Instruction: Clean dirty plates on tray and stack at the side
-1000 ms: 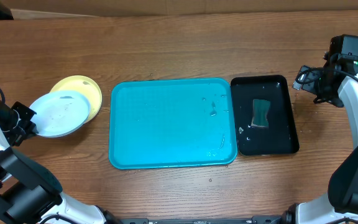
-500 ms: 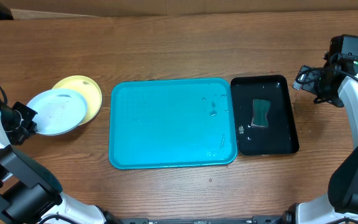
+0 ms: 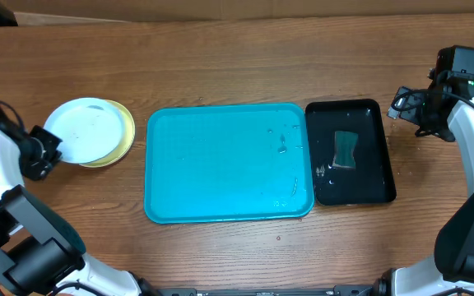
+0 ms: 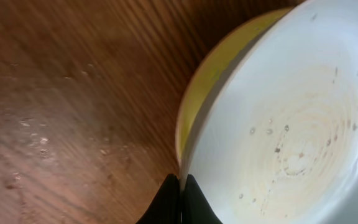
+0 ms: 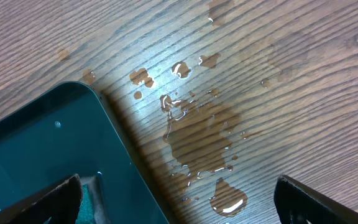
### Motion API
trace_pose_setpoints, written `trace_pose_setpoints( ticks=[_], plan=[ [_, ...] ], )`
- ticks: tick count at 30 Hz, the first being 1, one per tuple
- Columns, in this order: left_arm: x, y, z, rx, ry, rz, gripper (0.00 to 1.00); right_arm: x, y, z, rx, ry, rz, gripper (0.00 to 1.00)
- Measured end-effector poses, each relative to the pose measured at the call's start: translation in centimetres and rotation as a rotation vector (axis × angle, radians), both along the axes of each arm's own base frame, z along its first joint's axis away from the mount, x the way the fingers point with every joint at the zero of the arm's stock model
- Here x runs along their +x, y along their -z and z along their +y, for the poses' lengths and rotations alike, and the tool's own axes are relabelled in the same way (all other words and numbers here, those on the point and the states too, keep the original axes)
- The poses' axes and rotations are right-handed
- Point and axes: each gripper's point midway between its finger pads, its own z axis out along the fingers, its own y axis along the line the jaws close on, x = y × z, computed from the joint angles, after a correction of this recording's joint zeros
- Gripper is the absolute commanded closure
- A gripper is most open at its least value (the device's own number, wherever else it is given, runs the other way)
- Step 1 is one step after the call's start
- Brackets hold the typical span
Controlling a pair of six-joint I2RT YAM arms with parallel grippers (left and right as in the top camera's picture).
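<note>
A pale, white-looking plate (image 3: 83, 129) lies over a yellow plate (image 3: 124, 136) on the table left of the turquoise tray (image 3: 220, 173). It covers most of the yellow one. My left gripper (image 3: 46, 151) is shut on the pale plate's left rim. In the left wrist view the black fingertips (image 4: 180, 198) pinch that rim, with the plate (image 4: 291, 124) speckled in its centre and the yellow plate (image 4: 213, 81) showing beneath it. No plates are on the tray, only water drops. My right gripper (image 3: 401, 105) hangs open over wet table (image 5: 179, 205), holding nothing.
A black glossy tray (image 3: 373, 123) sits right of the turquoise tray and holds a green sponge (image 3: 346, 150). Water is pooled on the wood (image 5: 197, 137) beside the black tray's corner (image 5: 42, 149). A cardboard edge runs along the back.
My left gripper has lowered the pale plate and carried it forward and to the right. It now overlaps most of the yellow plate. The right arm has not moved.
</note>
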Motion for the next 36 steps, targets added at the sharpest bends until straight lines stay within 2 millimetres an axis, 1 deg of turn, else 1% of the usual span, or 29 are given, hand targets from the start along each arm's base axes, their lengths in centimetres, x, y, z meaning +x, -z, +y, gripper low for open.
trace_pose_setpoints(
  ticks=[3, 4, 5, 6, 7, 8, 9, 12, 15, 16, 20, 22, 24, 25, 26, 27, 31, 33, 36],
  plan=[
    [0.6, 0.8, -1.2, 0.002, 0.027, -0.003, 0.96, 0.0, 0.0, 0.0, 0.0, 0.0, 0.0, 0.0],
    [0.8, 1.0, -1.5, 0.003, 0.033, -0.003, 0.94, 0.0, 0.0, 0.0, 0.001, 0.0, 0.001, 0.0],
    [1.0, 1.2, -1.8, 0.009, 0.041, -0.001, 0.86, 0.0, 0.0, 0.0, 0.0, 0.0, 0.0, 0.0],
    [1.1, 1.2, -2.0, 0.012, 0.047, -0.002, 0.71, 0.0, 0.0, 0.0, 0.0, 0.0, 0.0, 0.0],
    [1.4, 1.2, -2.2, 0.019, 0.054, -0.007, 0.61, 0.0, 0.0, 0.0, 0.001, 0.0, 0.001, 0.0],
    [1.6, 1.2, -2.3, 0.021, 0.056, -0.01, 0.54, 0.0, 0.0, 0.0, 0.0, 0.001, 0.001, 0.0],
    [1.7, 1.2, -2.3, 0.022, 0.058, -0.012, 0.51, 0.0, 0.0, 0.0, 0.0, 0.0, 0.0, 0.0],
    [1.4, 1.2, -2.7, 0.0, 0.06, -0.004, 0.51, 0.0, 0.0, 0.0, 0.0, 0.0, 0.0, 0.0],
    [1.4, 0.1, -3.4, -0.037, 0.091, 0.001, 0.52, 0.0, 0.0, 0.0, 0.0, 0.0, 0.001, 0.0],
    [1.7, -0.6, -3.5, -0.044, 0.109, -0.01, 0.52, 0.0, 0.0, 0.0, 0.001, 0.0, 0.001, 0.0],
    [4.0, -4.7, -3.8, -0.04, 0.199, -0.103, 0.51, 0.0, 0.0, 0.0, 0.0, 0.0, 0.001, 0.0],
    [5.4, -6.7, -4.6, -0.045, 0.253, -0.161, 0.51, 0.0, 0.0, 0.0, 0.0, 0.0, 0.001, 0.0],
    [6.6, -8.2, -6.1, -0.058, 0.321, -0.219, 0.48, 0.0, 0.0, 0.0, 0.0, 0.0, 0.0, 0.0],
    [7.1, -8.8, -7.2, -0.068, 0.358, -0.242, 0.38, 0.0, 0.0, 0.0, 0.0, 0.0, 0.001, 0.0],
    [7.6, -9.2, -8.4, -0.074, 0.4, -0.259, 0.16, 0.0, 0.0, 0.0, 0.0, 0.0, 0.0, 0.0],
    [8.0, -9.4, -9.4, -0.078, 0.432, -0.27, 0.0, 0.0, 0.0, 0.0, 0.0, 0.0, 0.001, 0.0],
    [9.3, -9.6, -14.1, -0.098, 0.554, -0.286, 0.0, 0.0, 0.0, 0.0, 0.0, 0.0, 0.001, 0.0],
    [9.7, -9.6, -16.0, -0.101, 0.606, -0.287, 0.0, 0.0, 0.0, 0.0, 0.0, 0.0, 0.0, 0.0],
    [9.9, -9.6, -18.1, -0.107, 0.656, -0.285, 0.0, 0.0, 0.0, 0.0, 0.0, 0.0, 0.0, 0.0]
  ],
)
